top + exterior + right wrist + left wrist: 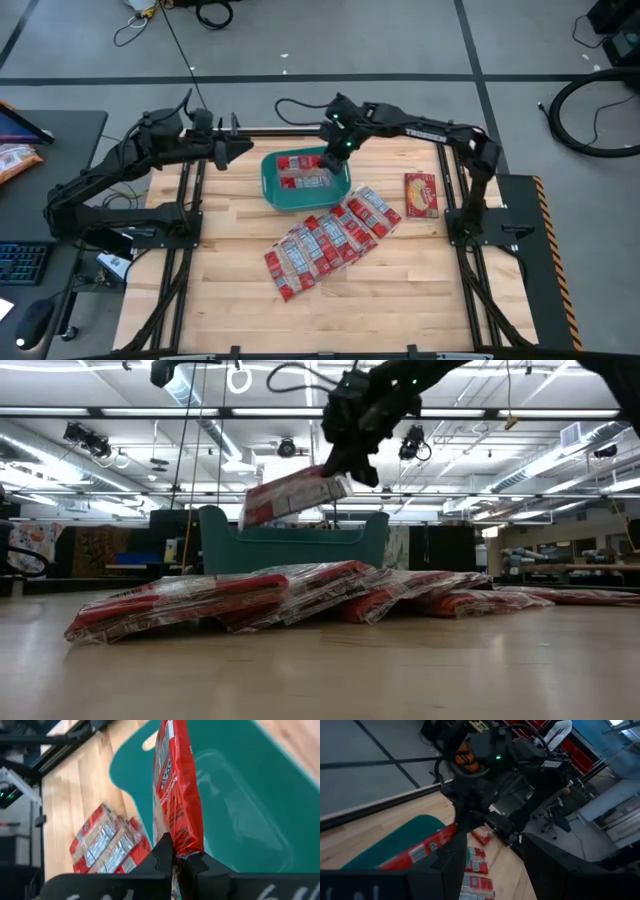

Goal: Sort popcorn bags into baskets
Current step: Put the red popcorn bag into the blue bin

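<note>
On the wooden counter, nearest, a row of red popcorn bags lies overlapped, one more apart. Beyond them, the right gripper, fingers clamped on one bag's edge, holds it tilted above the teal tub. Let go now, it would drop inside. The left gripper waits beside the tub, fingers apart.
</note>
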`<action>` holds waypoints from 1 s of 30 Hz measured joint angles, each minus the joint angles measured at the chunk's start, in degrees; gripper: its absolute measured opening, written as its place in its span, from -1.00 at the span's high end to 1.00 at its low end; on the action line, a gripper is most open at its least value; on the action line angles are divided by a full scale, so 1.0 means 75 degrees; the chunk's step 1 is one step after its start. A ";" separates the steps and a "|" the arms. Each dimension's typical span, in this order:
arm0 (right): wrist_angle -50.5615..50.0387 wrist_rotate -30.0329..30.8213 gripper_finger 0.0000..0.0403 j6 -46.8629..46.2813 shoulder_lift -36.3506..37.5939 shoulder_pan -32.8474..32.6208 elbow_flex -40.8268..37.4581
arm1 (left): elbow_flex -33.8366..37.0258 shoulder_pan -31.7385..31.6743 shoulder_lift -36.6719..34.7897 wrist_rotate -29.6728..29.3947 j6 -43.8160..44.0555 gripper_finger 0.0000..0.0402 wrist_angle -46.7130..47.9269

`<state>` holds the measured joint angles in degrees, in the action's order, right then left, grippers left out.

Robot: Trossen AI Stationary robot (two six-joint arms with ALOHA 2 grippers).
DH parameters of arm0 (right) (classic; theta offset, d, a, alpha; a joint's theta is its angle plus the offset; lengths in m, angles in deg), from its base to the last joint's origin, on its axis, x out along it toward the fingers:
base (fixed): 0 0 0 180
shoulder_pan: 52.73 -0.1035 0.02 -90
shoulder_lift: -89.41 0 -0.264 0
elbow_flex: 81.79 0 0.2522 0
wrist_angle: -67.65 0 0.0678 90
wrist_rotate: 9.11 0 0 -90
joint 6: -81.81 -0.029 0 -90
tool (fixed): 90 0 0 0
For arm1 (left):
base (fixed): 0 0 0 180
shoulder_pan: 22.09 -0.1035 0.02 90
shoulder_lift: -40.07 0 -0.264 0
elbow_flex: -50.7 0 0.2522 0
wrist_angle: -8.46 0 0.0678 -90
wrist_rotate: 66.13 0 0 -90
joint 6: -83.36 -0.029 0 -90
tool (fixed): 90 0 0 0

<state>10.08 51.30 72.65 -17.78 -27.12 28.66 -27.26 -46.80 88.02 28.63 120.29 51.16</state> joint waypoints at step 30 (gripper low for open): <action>-0.0969 0.1096 0.36 0.0240 0.0321 0.0005 0.0106 | -0.0003 0.0000 0.0062 -0.0003 -0.0008 0.04 0.0043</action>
<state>2.82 59.52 74.45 -15.38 -27.08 29.46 -27.28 -46.80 88.48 28.60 120.23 51.49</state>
